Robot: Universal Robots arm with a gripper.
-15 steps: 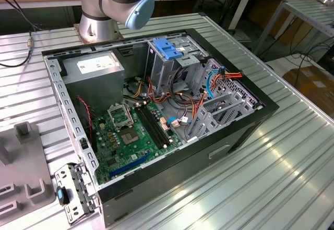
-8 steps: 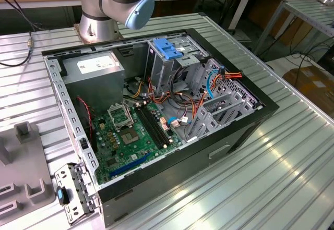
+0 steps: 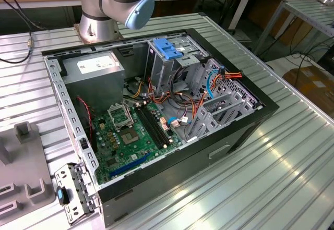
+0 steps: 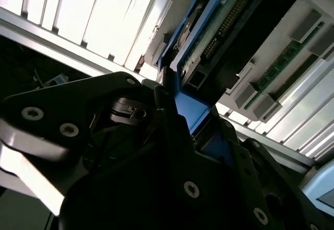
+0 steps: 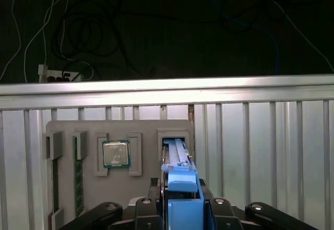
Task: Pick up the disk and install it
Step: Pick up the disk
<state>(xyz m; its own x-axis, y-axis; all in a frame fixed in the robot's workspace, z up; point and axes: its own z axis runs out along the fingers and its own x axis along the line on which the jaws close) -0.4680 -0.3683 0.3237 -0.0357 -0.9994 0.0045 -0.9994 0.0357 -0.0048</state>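
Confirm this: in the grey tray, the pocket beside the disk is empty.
Not right. In the grey tray, the pocket beside the disk is not empty: it holds a chip, as the first wrist view shows.

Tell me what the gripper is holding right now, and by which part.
The gripper grips the flat dark disk with blue plastic rails by its blue rail end, while it stands on edge in a slot of the grey holder tray.
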